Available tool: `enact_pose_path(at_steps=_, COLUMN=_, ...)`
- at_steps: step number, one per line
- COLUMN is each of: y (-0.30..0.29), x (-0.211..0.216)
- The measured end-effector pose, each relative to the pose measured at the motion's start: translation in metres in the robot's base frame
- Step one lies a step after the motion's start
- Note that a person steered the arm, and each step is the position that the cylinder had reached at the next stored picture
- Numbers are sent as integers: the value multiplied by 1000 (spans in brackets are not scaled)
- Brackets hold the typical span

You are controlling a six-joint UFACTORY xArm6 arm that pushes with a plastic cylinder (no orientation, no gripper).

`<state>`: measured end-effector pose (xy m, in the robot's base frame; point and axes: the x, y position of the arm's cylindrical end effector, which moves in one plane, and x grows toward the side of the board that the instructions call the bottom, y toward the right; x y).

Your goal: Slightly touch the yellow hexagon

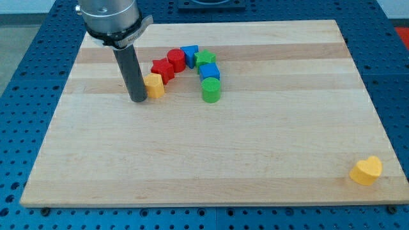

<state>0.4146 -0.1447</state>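
Note:
The yellow hexagon (154,84) lies on the wooden board (211,153) at the upper left, at the lower left end of an arc of blocks. My tip (138,99) stands right at the hexagon's left side, touching it or nearly so. The dark rod rises from there to the arm's metal head at the view's top left.
The arc runs from the hexagon through a red block (162,69), a red cylinder (176,59), a blue block (189,55), a green star (205,60), a blue block (209,71) and a green cylinder (211,90). A yellow heart (366,170) lies at the bottom right.

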Motion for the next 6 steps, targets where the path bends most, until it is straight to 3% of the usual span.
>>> enact_pose_path(at_steps=6, y=-40, x=-2)
